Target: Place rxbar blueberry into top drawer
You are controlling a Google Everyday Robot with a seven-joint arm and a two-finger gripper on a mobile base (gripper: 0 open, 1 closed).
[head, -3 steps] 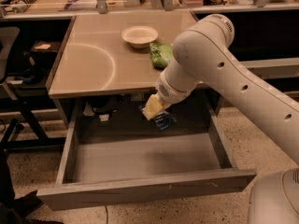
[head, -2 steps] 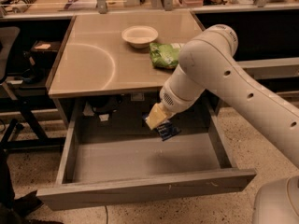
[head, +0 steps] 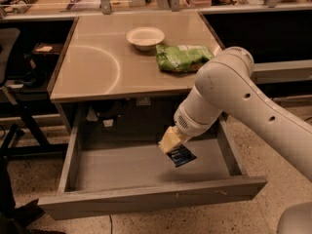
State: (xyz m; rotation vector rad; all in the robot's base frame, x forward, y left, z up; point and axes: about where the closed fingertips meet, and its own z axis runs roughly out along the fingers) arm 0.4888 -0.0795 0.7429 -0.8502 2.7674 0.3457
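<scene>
1. Two items on the tan surface (head: 92,67): a white bowl (head: 145,37) near the back middle and a green crinkly bag (head: 183,57) just right of it, near the surface's right front edge. Small gap between them, not touching.
2. Top drawer (head: 146,199) is pulled fully out below the surface. Its grey floor is exposed, with only the bar over it.
3. White robot arm (head: 234,91) comes in from the right, crosses over the surface's front right corner and the drawer's right wall, and hides part of that wall. The bag sits just beside the arm's upper joint, apart from it.
4. Tool (head: 171,147), yellowish, points down-left inside the drawer opening, right of centre and below the level of the surface.
5. Tool is closed narrow on the rxbar blueberry (head: 181,156). The dark navy bar sticks out tilted from the tool tip, over the drawer floor. Can't tell if it touches the floor.
6. Versus 0.7 s ago: tool and bar are lower and further toward the drawer's front, deeper in the drawer. Grip is unchanged. Bowl, bag and drawer have not moved.
7. Black chair parts (head: 9,145) at left, on the speckled floor (head: 273,199). Clutter along the back ledge is too small to name.
</scene>
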